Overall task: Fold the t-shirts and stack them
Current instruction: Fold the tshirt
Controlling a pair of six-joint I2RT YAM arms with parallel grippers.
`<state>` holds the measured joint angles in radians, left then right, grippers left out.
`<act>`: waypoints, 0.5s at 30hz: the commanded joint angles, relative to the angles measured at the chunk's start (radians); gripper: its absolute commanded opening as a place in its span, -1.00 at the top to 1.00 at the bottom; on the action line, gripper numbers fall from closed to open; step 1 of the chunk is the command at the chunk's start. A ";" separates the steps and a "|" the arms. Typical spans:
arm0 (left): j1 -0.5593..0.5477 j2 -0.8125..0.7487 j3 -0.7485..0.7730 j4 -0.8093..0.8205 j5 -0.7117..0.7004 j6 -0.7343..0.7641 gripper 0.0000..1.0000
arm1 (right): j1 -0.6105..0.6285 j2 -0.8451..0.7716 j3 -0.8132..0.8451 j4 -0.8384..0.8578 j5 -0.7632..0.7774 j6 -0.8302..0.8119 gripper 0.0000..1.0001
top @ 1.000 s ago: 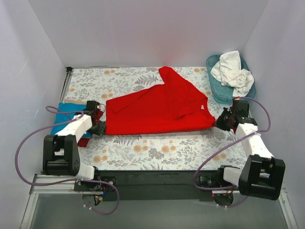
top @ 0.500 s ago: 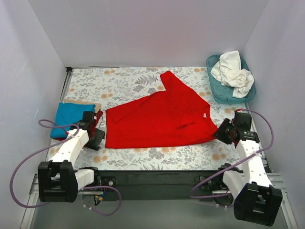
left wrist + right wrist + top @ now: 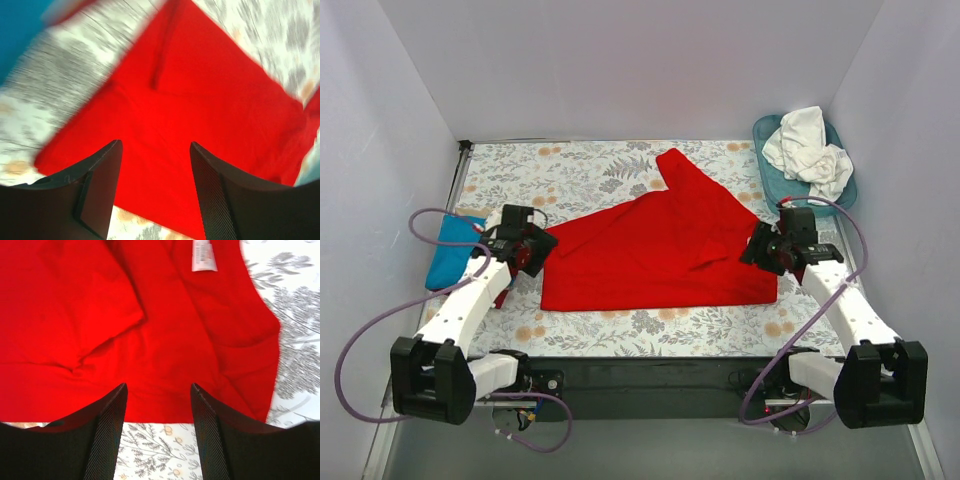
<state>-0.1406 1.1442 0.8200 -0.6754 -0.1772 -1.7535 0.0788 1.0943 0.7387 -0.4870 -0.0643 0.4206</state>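
We find the red t-shirt (image 3: 660,250) lying spread on the worktop (image 3: 650,325), roughly central, one sleeve pointing toward the far edge and one side running parallel to the near edge. The cloth is part flat, with folds and creases across the middle. A white label (image 3: 204,255) shows at the neck end in the right wrist view. The left gripper (image 3: 530,250) stands at the shirt's left edge. In the left wrist view its fingers (image 3: 100,190) are spread wide, with only red cloth and a strip of worktop seen between them and nothing held. That view is blurred, and we cannot tell whether the tips touch the shirt. The right gripper (image 3: 760,248) stands at the shirt's right edge, near the neck end. Its fingers (image 3: 107,435) are likewise set wide apart, nothing is clamped between them, and the side of the shirt runs across the gap below. The tips are clear of the cloth here. A blue t-shirt (image 3: 450,255) lies folded at the left edge of the worktop, beside the left arm and apart from the red one. White t-shirts (image 3: 810,145) lie crumpled in a heap in the basket (image 3: 770,190) at the far right corner.
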 commanded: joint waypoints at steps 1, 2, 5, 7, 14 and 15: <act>-0.122 0.065 0.054 0.086 0.021 0.040 -0.08 | 0.079 0.058 0.025 0.152 0.014 0.037 -0.20; -0.167 0.095 0.070 0.094 0.022 0.045 -0.08 | 0.085 0.079 0.025 0.171 -0.008 0.046 -0.20; -0.214 0.135 0.065 0.145 0.057 0.087 -0.08 | 0.108 0.116 0.028 0.244 -0.017 0.061 -0.18; -0.221 0.153 0.059 0.177 0.094 0.115 -0.07 | 0.116 0.142 0.033 0.267 -0.019 0.064 -0.18; -0.225 0.242 0.088 0.217 0.159 0.161 -0.06 | 0.119 0.288 0.042 0.324 0.003 0.061 -0.16; -0.225 0.256 0.100 0.220 0.162 0.164 -0.05 | 0.121 0.298 0.042 0.344 0.003 0.060 -0.16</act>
<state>-0.3622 1.3842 0.8665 -0.4896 -0.0490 -1.6306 0.1932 1.3647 0.7448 -0.2207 -0.0738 0.4759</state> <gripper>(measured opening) 0.530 0.585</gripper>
